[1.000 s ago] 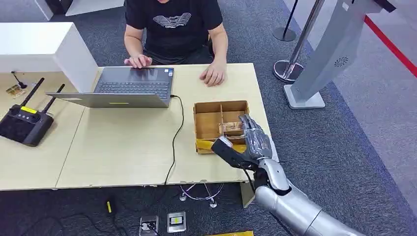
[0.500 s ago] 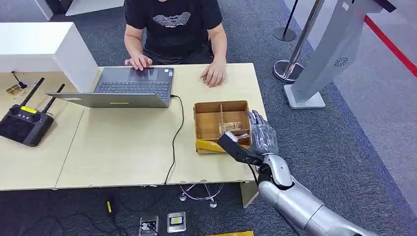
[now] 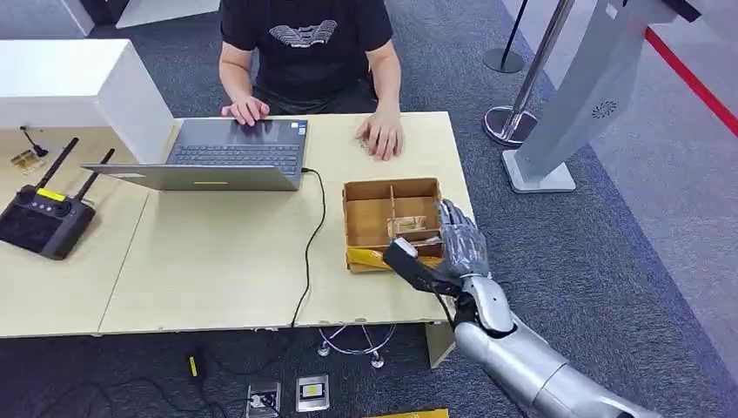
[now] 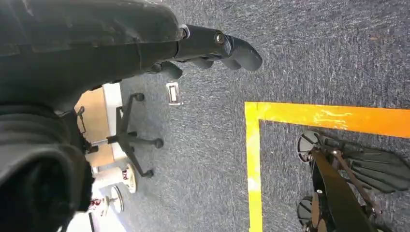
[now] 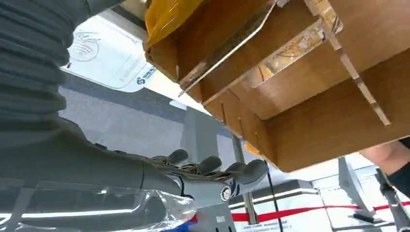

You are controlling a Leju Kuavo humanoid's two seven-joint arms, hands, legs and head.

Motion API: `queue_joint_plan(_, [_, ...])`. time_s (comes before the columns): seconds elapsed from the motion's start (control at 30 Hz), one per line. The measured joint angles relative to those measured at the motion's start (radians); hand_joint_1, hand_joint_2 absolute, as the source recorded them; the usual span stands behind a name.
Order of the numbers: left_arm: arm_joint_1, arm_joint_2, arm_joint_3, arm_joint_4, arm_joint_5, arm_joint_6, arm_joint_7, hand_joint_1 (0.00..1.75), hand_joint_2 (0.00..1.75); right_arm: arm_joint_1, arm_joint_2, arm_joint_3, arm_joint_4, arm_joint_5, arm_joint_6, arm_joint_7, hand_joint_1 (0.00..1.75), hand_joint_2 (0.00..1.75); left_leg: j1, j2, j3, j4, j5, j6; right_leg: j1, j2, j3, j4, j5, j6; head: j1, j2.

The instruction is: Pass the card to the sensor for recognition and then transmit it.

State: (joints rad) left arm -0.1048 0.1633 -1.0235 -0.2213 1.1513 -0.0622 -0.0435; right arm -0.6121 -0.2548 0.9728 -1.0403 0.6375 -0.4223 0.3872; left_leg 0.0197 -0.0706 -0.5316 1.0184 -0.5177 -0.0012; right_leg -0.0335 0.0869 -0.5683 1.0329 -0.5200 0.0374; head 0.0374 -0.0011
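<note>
Hovering right hand (image 3: pixel 459 246), one box (image 3: pixel 370 213)

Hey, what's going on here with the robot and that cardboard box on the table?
The robot's right hand hovers with fingers spread at the near right corner of a divided cardboard box on the table, holding nothing. A card lies in one compartment, not yet picked up. Across the table, a person works at a laptop. The left hand hangs over the carpet.

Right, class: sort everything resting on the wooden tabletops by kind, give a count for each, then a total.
Laptop: 1
Divided cardboard box: 1
Black remote controller with antennas: 1
Person's hands: 2
White card sensor: 1
Small black device with a cable: 1
Total: at least 7
</note>
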Motion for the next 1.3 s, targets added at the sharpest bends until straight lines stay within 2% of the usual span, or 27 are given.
queue_joint_plan(0.13, [0.0,0.0,0.001,0.0,-0.004,0.0,0.0,0.0,0.0,0.0,0.028,0.008,0.043,0.0,0.0,-0.052,0.0,1.75,0.0,0.0,0.0,0.0,0.0,0.0,0.0,0.0,0.0,0.0,0.0,0.0,0.0,0.0])
queue_joint_plan(0.3, [-0.002,0.0,0.001,0.0,-0.01,0.0,-0.001,0.0,0.0,-0.001,0.04,0.013,0.054,-0.001,-0.002,-0.057,0.02,1.75,0.0,0.0,0.0,0.0,0.0,0.0,0.0,0.0,0.0,0.0,0.0,0.0,0.0,0.0])
queue_joint_plan(0.33, [-0.002,0.0,0.001,0.0,-0.011,0.0,-0.002,0.0,0.0,-0.001,0.042,0.015,0.056,-0.001,-0.003,-0.059,1.52,1.75,0.0,0.0,0.0,0.0,0.0,0.0,0.0,0.0,0.0,0.0,0.0,0.0,0.0,0.0])
queue_joint_plan(0.37, [-0.003,0.0,0.001,0.0,-0.014,0.0,-0.002,0.0,0.0,-0.001,0.044,0.015,0.058,-0.002,-0.004,-0.06,1.75,1.75,0.0,0.0,0.0,0.0,0.0,0.0,0.0,0.0,0.0,0.0,0.0,0.0,0.0,0.0])
queue_joint_plan(1.3, [-0.011,0.0,-0.008,0.0,-0.056,0.0,0.007,0.0,0.0,0.002,0.06,0.019,0.115,0.0,-0.048,-0.083,1.75,1.75,0.0,0.0,0.0,0.0,0.0,0.0,0.0,0.0,0.0,0.0,0.0,0.0,0.0,0.0])
